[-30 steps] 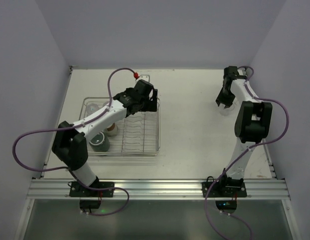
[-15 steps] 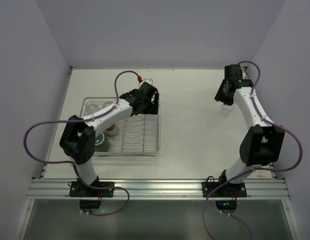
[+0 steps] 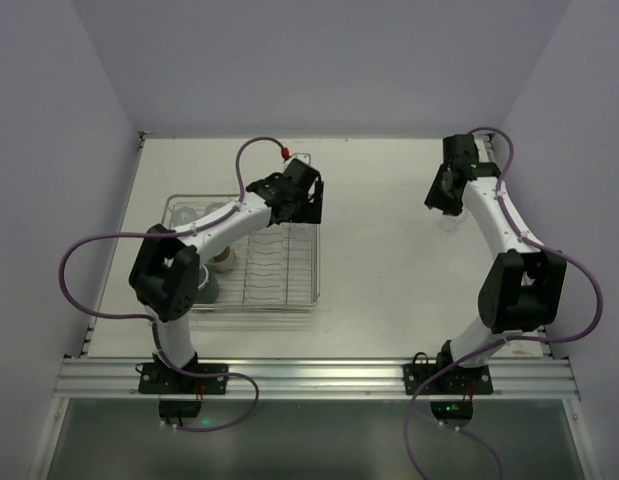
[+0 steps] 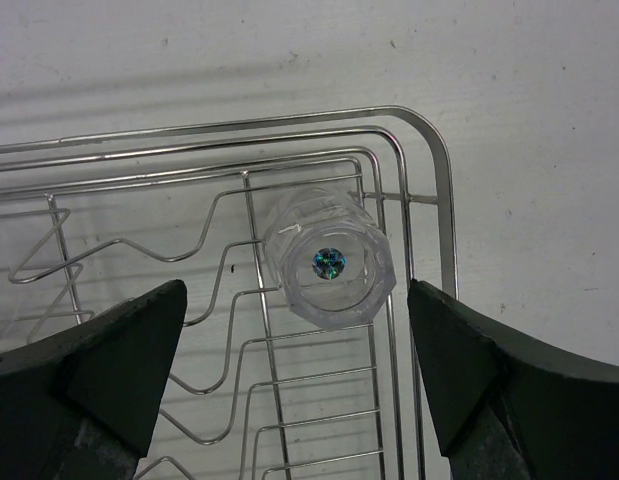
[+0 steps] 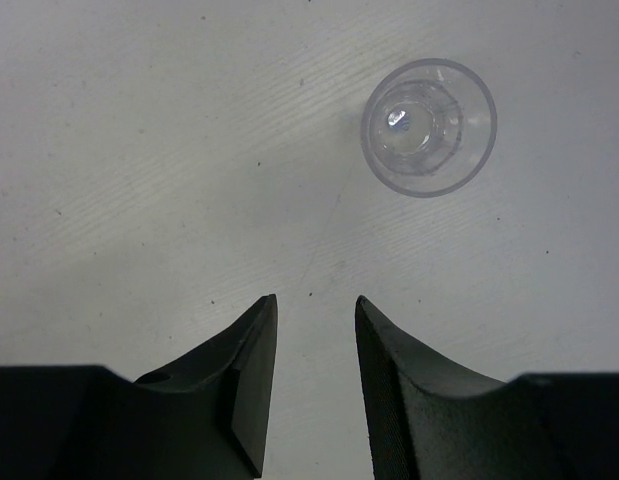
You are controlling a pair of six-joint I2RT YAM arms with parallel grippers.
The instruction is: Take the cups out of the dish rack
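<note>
Cups (image 3: 222, 258) sit both inside the dish rack (image 4: 429, 150) and off it. Under the left gripper (image 4: 296, 300), whose jaws stand wide and hold nothing, a clear faceted tumbler (image 4: 334, 265) occupies the rack's far right corner. Its end faces the camera, close against the rim wires on one side and the plate-slot wires on the other, and both fingers stand well apart from it. A cream cup (image 3: 224, 262) and a dark mug (image 3: 203, 287) sit at the rack's near left, partly hidden by the left arm (image 3: 204, 232). Well right of the rack, the right gripper (image 5: 314, 300) hangs narrowly parted and empty over the bare table (image 3: 389, 270), with a second clear tumbler (image 5: 429, 125) just beyond its fingertips.
</note>
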